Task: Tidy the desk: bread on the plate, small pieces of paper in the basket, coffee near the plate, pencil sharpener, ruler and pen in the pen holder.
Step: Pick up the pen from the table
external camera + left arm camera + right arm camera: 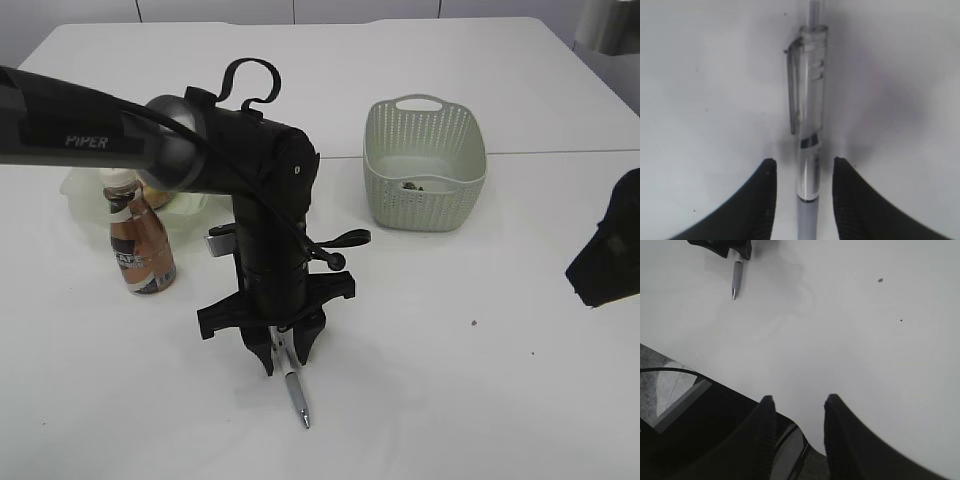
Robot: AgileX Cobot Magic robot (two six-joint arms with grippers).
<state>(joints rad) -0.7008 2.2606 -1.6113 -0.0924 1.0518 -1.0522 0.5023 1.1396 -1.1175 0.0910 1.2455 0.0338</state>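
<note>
White desk (480,400) fills the exterior view, and on it the left arm stands nearly upright over a pen (296,390), its left gripper (285,352) down at desk level with the fingers on either side of the pen's upper end; the pen's tip points toward the camera, so its long axis runs front to back. Behind the arm stand the coffee (140,245) beside the green plate (80,195), where a bit of what looks like the bread (155,195) peeks out, and the basket (425,165) sits further right with scraps inside. No pen holder, ruler or sharpener can be made out; the arm may hide them. From the left wrist, the pen (809,125) lies lengthwise between the two spread fingers (757,205), with a slim gap on each side, so it looks straddled rather than pinched. From the right wrist, the right gripper (796,435) hangs over the desk's near edge with its fingers apart and empty, and the pen (736,280) lies well away at the upper left, so the left arm is plainly the nearer one.
</note>
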